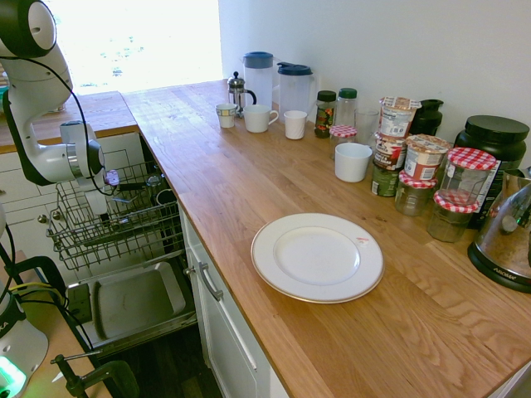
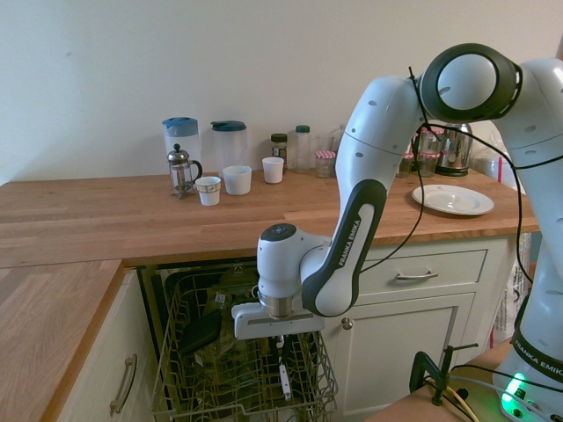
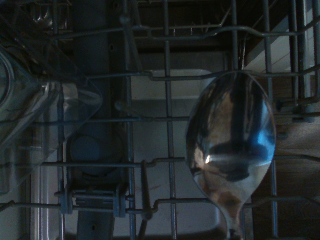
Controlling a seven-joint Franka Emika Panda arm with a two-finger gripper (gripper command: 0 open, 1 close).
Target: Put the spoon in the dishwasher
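The dishwasher stands open among white cabinets, with its dark wire rack [image 1: 91, 240] [image 2: 171, 352] pulled out over the flat grey door [image 1: 133, 303]. My gripper [image 2: 280, 341] [image 1: 110, 184] is low over the rack's right side and shut on the spoon's handle. The silver spoon [image 2: 285, 380] is held roughly level in it, bowl out to one side, inside the rack among the wires. In the wrist view the shiny oval bowl of the spoon [image 3: 231, 150] fills the right side, just above the rack's grid [image 3: 167, 160].
Dark dishes [image 2: 202, 332] and a clear plastic container [image 3: 45, 100] sit in the rack. On the wooden counter are a white plate [image 1: 317, 257], mugs [image 1: 352, 162], pitchers [image 1: 259, 75], jars and a kettle [image 1: 508, 240]. A white drawer [image 2: 413, 274] sits right of the dishwasher.
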